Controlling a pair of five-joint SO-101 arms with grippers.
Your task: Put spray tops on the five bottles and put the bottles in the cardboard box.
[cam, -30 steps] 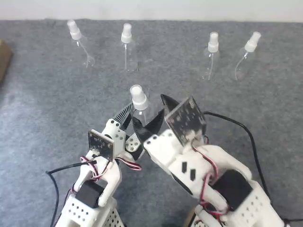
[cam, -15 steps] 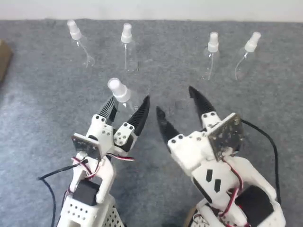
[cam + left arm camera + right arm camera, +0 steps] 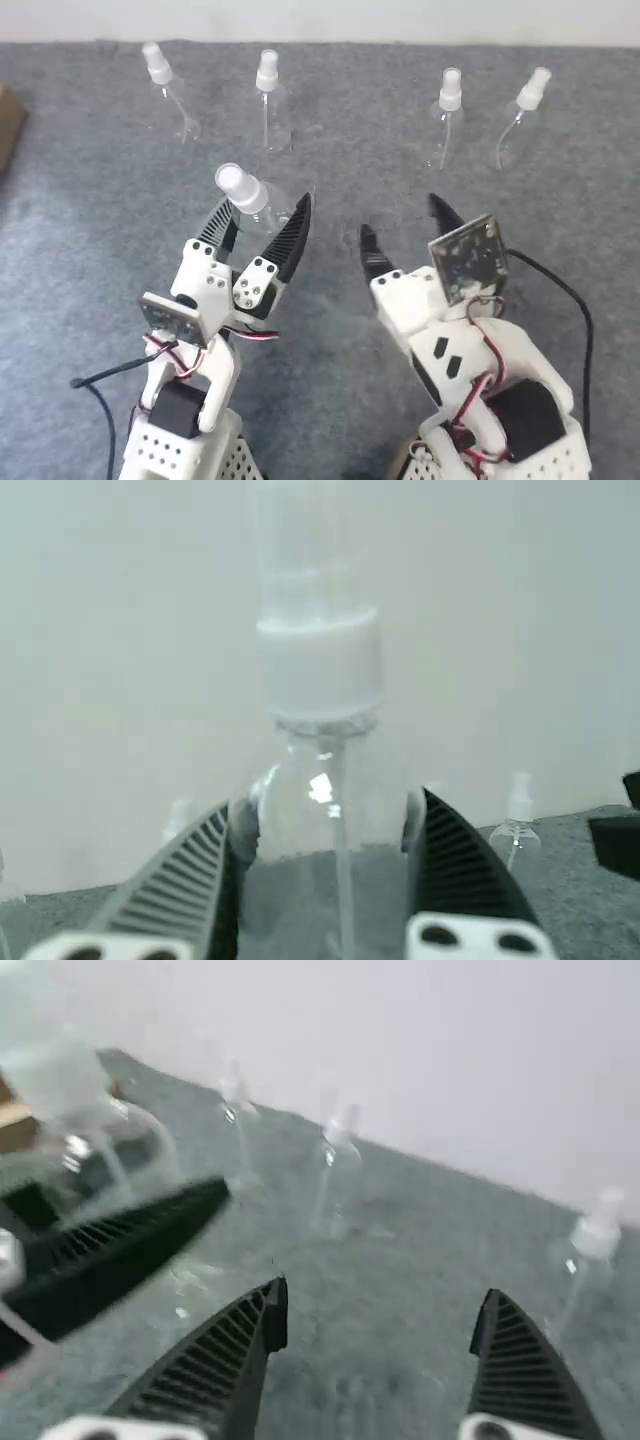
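Four bottles stand in a row at the far side of the table: the far-left bottle, the second bottle, the third bottle and the far-right bottle. In front of the second one, the fifth bottle sits tilted between the fingers of the left gripper. The right gripper is to its right, apart from it. The cardboard box lies at the left edge.

1. Tabletop: grey, felt-like surface throughout, as I see it from the high camera.
2. Wall: plain white, standing along the tabletop's far edge; on my wrist feeds it rises behind the grey surface.
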